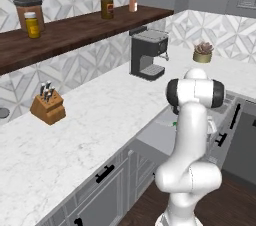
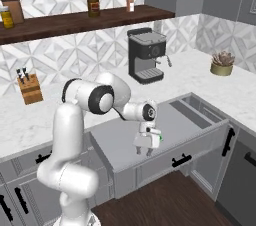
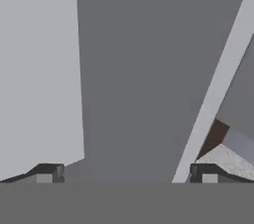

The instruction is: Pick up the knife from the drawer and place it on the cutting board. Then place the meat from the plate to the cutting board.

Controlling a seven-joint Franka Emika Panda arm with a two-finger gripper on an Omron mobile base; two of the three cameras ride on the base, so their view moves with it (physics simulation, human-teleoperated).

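Observation:
The drawer (image 2: 192, 120) stands pulled out under the counter, and its pale grey floor (image 3: 139, 69) also shows in the hand view. My gripper (image 2: 143, 152) hangs low over the drawer's front left part, pointing down. Its fingertips (image 3: 47, 173) are spread wide, so my gripper (image 3: 126, 173) is open with the drawer's inner wall and rim between them. A small green bit, apparently the knife's handle (image 2: 161, 138), peeks out beside the hand, and again by the arm (image 1: 175, 124). Most of the knife is hidden. The cutting board, meat and plate are out of view.
A coffee machine (image 2: 146, 55) stands on the marble counter behind the drawer. A tan knife block (image 2: 30, 87) sits to the left and a potted plant (image 2: 222, 63) to the right. Jars line the wooden shelf (image 1: 75, 32). The drawer front carries a black handle (image 2: 181, 160).

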